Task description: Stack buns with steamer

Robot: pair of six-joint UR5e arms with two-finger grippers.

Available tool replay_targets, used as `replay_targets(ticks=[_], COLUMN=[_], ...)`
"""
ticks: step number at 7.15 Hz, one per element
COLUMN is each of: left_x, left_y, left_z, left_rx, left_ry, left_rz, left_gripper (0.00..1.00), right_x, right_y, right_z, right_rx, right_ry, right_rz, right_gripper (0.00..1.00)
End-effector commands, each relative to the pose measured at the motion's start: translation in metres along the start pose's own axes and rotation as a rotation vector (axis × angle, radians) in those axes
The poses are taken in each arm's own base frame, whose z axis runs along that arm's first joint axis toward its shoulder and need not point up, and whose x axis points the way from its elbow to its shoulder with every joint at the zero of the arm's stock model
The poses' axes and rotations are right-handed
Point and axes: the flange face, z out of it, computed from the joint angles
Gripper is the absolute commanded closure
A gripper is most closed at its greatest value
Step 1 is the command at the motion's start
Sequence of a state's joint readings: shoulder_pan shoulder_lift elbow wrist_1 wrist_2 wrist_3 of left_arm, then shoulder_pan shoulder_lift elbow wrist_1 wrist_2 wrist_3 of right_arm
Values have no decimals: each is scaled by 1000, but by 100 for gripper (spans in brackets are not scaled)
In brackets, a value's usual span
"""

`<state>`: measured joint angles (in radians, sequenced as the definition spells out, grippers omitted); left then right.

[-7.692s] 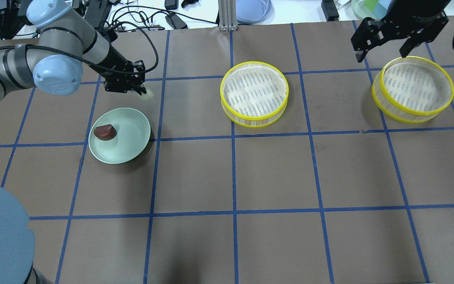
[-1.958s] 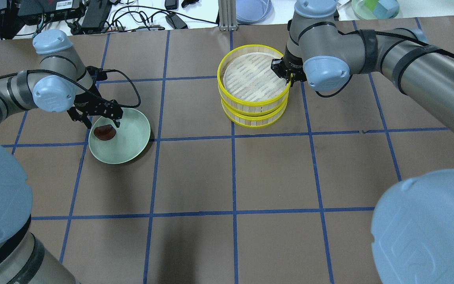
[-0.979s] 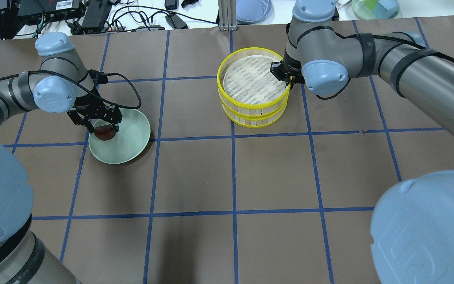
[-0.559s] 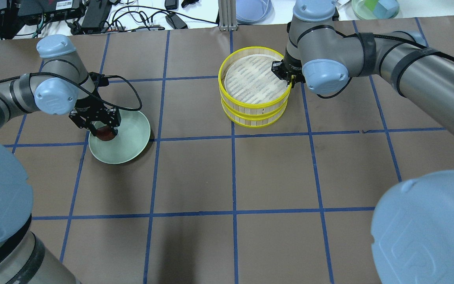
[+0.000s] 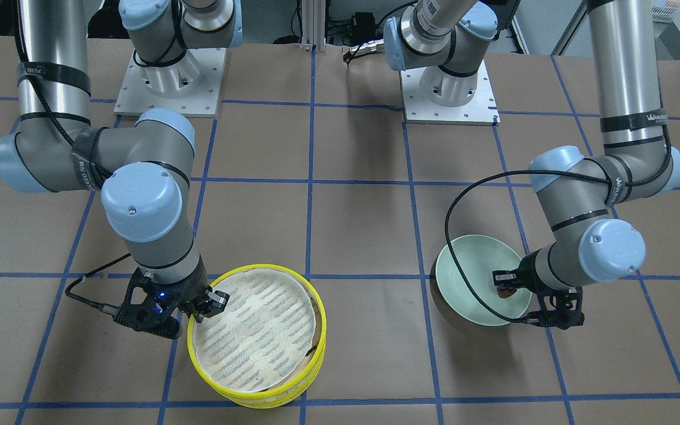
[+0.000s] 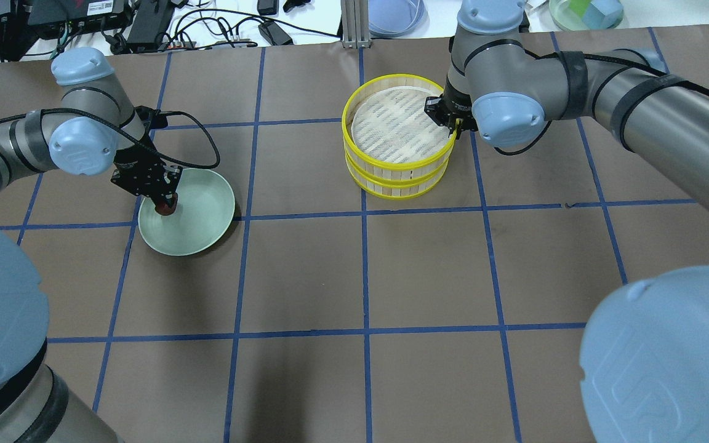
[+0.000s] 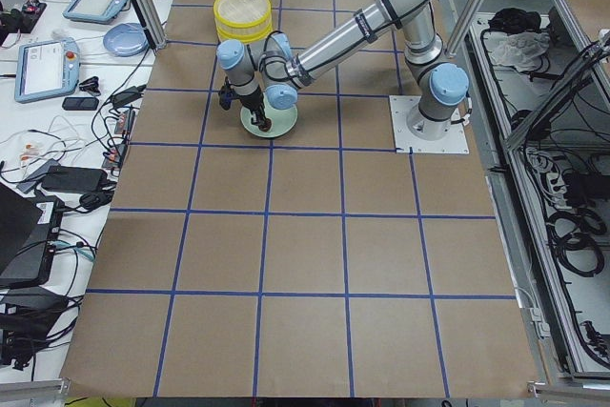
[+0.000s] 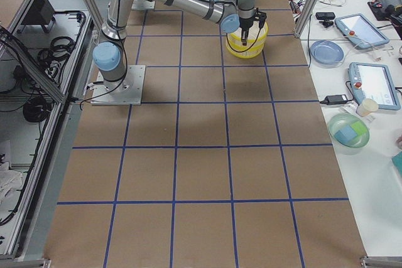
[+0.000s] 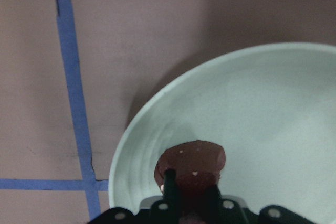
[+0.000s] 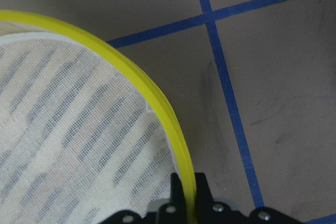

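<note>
Since the earliest frame, the two steamer trays that had stood well apart were stacked: the upper tray [image 6: 391, 129] sat on the lower tray [image 6: 399, 189] at the far middle of the table. The left gripper [image 6: 165, 203], which had carried the cream bun, was down in the pale green plate [image 6: 207, 212]. Its fingers were clamped on the brown bun [image 9: 191, 161], low at the plate's left part. The right gripper [image 10: 188, 187] was pinched on the upper tray's yellow rim. The cream bun showed in no view; we supposed it lay inside the lower tray, but could not confirm that. We judged the task past halfway. The brown bun remained to be carried to the upper tray's bare liner, and the rim released.
</note>
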<state>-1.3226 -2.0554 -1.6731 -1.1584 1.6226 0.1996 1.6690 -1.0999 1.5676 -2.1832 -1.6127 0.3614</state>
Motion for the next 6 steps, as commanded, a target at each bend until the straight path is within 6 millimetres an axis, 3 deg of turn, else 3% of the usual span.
replay_targets(ticks=[1,2,4,5,6], left_x=[17,36,55,82,113], left_y=[-4,-1,7,14,17], left_z=[-47,-64,-85,-104,-118], left_rx=[93,125,164,204,231], left_ry=[30,57,69,74,82], left_rz=[-134,-189,-196,-244,-294], left_gripper=[100,100,100,100,100], right_x=[0,0,-1,0,5], right_y=[-1,-1,-1,-2,-1], right_z=[0,0,2,-8,-32], right_rx=[4,9,7,22,38], right_ry=[-2,-4,-3,-5,-10], right_rz=[2,4,6,-6,-16], right_gripper=[69,55,41,32,26])
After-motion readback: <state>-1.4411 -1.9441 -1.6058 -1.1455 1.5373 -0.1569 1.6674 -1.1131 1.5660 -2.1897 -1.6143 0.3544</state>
